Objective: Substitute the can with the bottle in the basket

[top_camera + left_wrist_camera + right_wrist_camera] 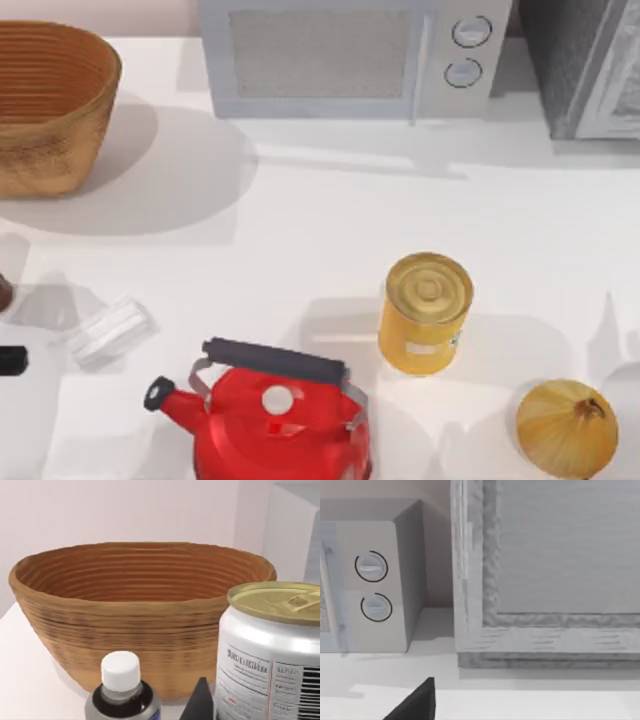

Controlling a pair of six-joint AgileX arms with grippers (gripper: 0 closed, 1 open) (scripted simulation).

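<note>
Basket (50, 110) is sitting at the tabletop's (320, 230) far left corner. In the left wrist view, the bottle (122, 692) is standing in front of the basket, and the can is held up in the left claw, outside it. Whether the right claw is open cannot be told.

Basket (140, 615): woven wicker, rough, ribbed, matt. Can (272, 650): smooth metal body, dull gold top, printed label. Bottle (122, 695): glossy dark body, matt white plastic-looking cap. Kettle (280, 425): glossy red finish.
</note>
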